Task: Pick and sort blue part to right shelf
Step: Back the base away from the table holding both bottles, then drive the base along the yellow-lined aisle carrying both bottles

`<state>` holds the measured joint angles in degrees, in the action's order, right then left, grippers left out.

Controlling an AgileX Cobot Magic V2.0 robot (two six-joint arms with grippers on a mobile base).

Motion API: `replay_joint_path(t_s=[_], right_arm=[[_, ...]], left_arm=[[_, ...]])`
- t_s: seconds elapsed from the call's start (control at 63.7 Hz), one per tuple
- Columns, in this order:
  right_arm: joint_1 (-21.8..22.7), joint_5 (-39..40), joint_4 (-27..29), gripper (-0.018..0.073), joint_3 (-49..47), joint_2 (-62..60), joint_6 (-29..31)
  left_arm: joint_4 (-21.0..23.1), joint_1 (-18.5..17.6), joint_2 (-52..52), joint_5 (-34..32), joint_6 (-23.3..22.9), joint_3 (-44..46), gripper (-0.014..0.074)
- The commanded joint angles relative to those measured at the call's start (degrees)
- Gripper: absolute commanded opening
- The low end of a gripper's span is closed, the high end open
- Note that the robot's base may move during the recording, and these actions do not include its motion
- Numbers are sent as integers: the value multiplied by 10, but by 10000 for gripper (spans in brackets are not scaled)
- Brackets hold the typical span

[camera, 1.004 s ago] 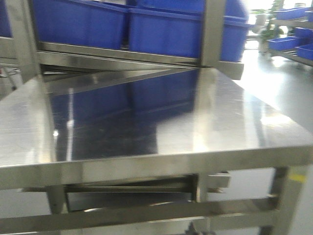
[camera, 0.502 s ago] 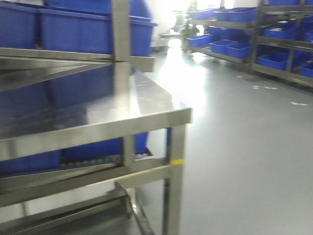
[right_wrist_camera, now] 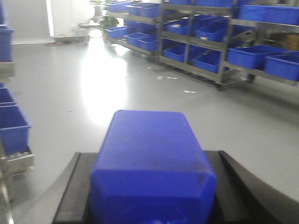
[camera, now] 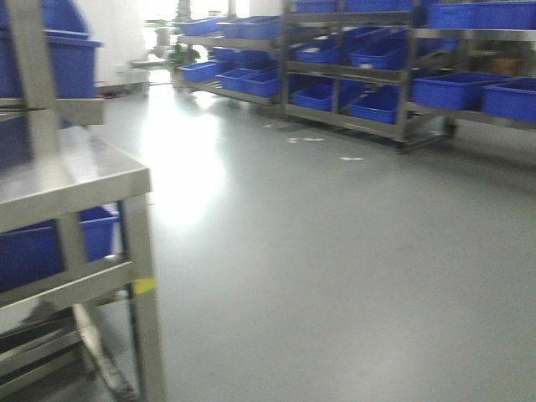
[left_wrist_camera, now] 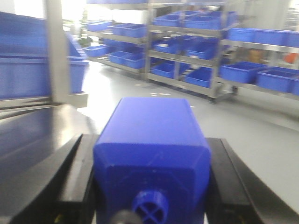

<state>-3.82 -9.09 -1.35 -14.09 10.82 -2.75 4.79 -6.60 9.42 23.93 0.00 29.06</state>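
Blue part (left_wrist_camera: 152,135) sits clamped between the left gripper's (left_wrist_camera: 152,158) black jaws; the right gripper (right_wrist_camera: 150,186) pinches a second blue part (right_wrist_camera: 149,149). With the right shelf (camera: 368,75) well apart across the grey floor (camera: 335,276), a jolt of the base could slip either loose.

A matte blue part (left_wrist_camera: 152,144) lies lengthwise, clamped in the left gripper (left_wrist_camera: 149,137) with its ribbed round cap (left_wrist_camera: 149,210) at the near end. A second blue part (right_wrist_camera: 152,163), the same boxy block, sits likewise in the right gripper (right_wrist_camera: 149,153). Well apart from both stands the right shelf (camera: 347,73), a steel rack with blue bins (camera: 452,88) on its tiers.
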Motion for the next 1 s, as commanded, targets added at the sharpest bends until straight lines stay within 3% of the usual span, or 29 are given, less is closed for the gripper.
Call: replay_joint_path(t_s=[0.0,0.988], right_arm=[[1,51,-5,396,-17,4,3],[1,51,-5,396,-17,4,3]], left_arm=[[3,0,6,-51,0,16,386],[3,-3,6,-51,0,16,386]])
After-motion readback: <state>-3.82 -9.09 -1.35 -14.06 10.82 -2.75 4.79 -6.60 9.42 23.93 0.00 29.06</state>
